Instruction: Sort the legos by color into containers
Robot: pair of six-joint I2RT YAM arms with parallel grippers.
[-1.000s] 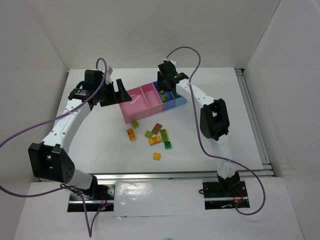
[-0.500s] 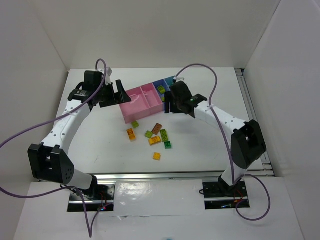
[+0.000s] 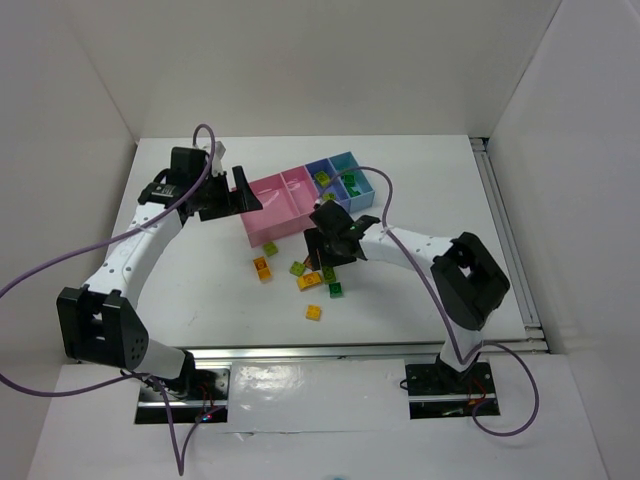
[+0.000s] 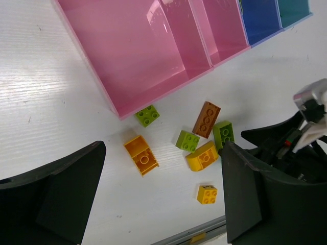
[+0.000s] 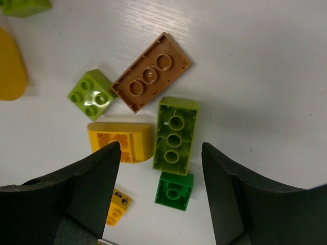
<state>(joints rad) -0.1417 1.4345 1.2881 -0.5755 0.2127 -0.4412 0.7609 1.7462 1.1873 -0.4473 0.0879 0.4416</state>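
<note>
Loose legos lie in front of the containers: a brown brick (image 5: 152,72), a long lime brick (image 5: 176,135), a small lime one (image 5: 92,94), a curved yellow one (image 5: 121,142), a dark green one (image 5: 174,190) and a small orange one (image 5: 116,208). My right gripper (image 5: 161,153) is open and empty, low over the long lime brick, jaws either side of it. The joined bins are two pink (image 3: 270,205), a darker blue (image 3: 318,168) and a light blue (image 3: 345,160). My left gripper (image 4: 163,196) is open and empty, high at the left edge of the left pink bin (image 4: 127,56).
An orange brick (image 4: 141,154) and a lime brick (image 4: 147,115) lie left of the pile, close to the pink bin. The darker blue bin holds a lime brick (image 3: 322,180) and the light blue bin a green one (image 3: 352,182). A metal rail (image 3: 350,350) runs along the near edge.
My right gripper has swung from above the blue bins down and toward me to the brick pile. My left gripper has shifted only slightly.
</note>
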